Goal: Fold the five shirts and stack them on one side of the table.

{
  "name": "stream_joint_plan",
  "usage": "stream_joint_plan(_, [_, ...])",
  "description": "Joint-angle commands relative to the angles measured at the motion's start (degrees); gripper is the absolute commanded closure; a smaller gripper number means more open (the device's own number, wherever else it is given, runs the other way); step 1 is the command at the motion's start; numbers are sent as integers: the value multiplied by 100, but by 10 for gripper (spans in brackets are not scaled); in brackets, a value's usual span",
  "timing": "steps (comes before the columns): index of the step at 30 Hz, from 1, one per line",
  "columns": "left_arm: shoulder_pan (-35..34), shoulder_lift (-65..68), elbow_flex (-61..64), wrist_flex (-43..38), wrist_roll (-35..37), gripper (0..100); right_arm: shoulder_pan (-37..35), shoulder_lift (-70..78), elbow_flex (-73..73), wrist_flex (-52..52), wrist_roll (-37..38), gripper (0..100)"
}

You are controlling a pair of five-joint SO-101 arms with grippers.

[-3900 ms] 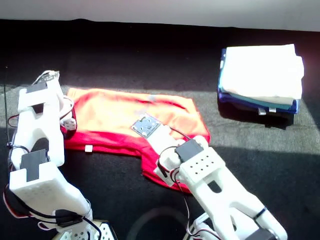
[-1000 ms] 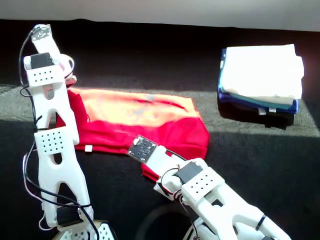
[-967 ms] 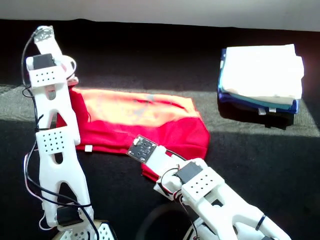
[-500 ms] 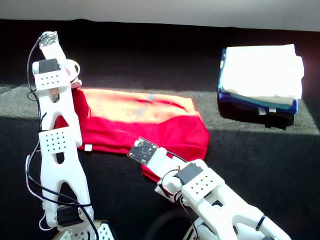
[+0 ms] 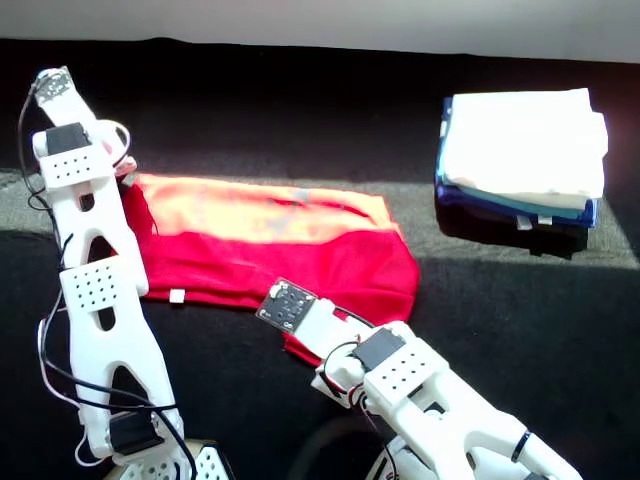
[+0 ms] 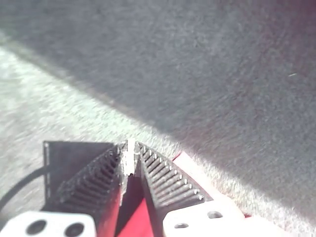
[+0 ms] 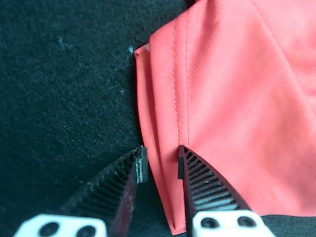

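A red shirt (image 5: 290, 245) lies spread across the middle left of the dark table (image 5: 300, 120). My left gripper (image 5: 122, 168) is at the shirt's far left corner. In the left wrist view it (image 6: 129, 160) is shut on a thin edge of the red shirt (image 6: 133, 217). My right gripper (image 5: 305, 345) is at the shirt's near edge, over a small flap. In the right wrist view it (image 7: 161, 165) is open, its fingertips (image 7: 141, 168) on either side of the stitched hem of the shirt (image 7: 222, 108). A stack of folded shirts (image 5: 522, 150), white on top, sits at the back right.
Bright sunlight crosses the table in a band (image 5: 500, 250). A pale wall edge (image 5: 320, 20) runs along the back. Bare dark cloth lies between the red shirt and the stack, and in front on the right (image 5: 540, 360).
My left arm has swung left, drawing the shirt's far left corner outward. Compared with several seconds ago, the right arm has drawn back to the shirt's near edge.
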Motion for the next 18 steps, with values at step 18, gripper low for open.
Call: stream_joint_plan(18, [-119,-3512,2352,1811,-475,991,-180,-145,-356,743,35,702])
